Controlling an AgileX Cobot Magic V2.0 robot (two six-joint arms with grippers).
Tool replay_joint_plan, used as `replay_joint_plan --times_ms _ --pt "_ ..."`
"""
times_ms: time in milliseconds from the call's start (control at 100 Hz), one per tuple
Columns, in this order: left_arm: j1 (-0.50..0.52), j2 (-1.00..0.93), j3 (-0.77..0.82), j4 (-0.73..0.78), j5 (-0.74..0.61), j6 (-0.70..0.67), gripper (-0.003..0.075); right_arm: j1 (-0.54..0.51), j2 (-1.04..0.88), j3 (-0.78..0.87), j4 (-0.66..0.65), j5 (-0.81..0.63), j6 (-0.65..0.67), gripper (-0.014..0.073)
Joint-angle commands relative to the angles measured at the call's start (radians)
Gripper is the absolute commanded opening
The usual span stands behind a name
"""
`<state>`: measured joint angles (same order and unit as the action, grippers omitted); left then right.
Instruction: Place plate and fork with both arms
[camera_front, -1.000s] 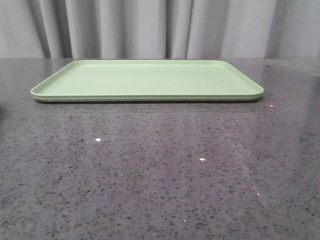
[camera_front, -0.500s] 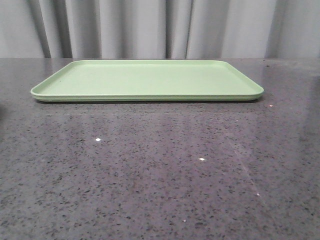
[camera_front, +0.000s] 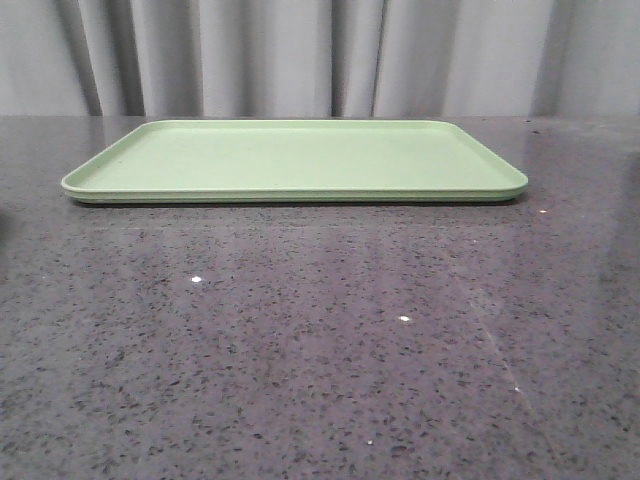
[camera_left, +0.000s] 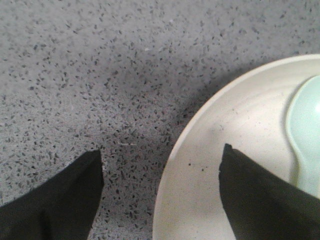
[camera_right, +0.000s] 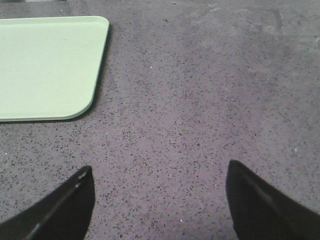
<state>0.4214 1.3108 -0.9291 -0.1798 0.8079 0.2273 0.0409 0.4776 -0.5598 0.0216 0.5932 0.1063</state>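
Nothing has shifted on the tray (camera_front: 300, 158) this past second. Your left gripper (camera_left: 161, 172) straddles the plate (camera_left: 235, 150) rim, open; right gripper (camera_right: 159, 192) open, empty. Grasp not yet made.

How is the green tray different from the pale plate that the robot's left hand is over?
The flat light-green tray is rectangular with rounded corners; the pale beige plate is round. The tray has nothing on it, while the plate holds a pale blue-green fork. The open left gripper straddles the plate's rim; the open right gripper only has the tray ahead of it. Both have a raised rim and sit on the speckled grey table.
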Motion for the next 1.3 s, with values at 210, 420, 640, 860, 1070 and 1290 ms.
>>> replay_joint_plan --times_ms 210,420,640,860,1070,1290 --pt "0.002 0.056 -0.046 0.009 0.002 0.048 0.047 -0.003 0.013 -0.033 -0.016 -0.07 -0.007 0.0552" --pt "0.002 0.074 -0.046 0.007 0.005 0.063 0.0393 -0.003 0.013 -0.033 -0.03 -0.07 -0.007 0.0552" --pt "0.002 0.076 -0.046 0.007 0.013 0.063 0.0087 -0.003 0.013 -0.033 -0.033 -0.07 -0.007 0.0552" --pt "0.002 0.076 -0.046 -0.01 0.021 0.063 -0.002 -0.003 0.013 -0.033 -0.033 -0.07 -0.007 0.0552" --pt "0.002 0.076 -0.088 -0.05 0.081 0.085 -0.002 -0.003 0.013 -0.033 -0.033 -0.07 -0.007 0.0552" --pt "0.048 0.071 -0.192 -0.2 0.185 0.15 -0.002 -0.003 0.013 -0.033 -0.033 -0.07 -0.007 0.0552"
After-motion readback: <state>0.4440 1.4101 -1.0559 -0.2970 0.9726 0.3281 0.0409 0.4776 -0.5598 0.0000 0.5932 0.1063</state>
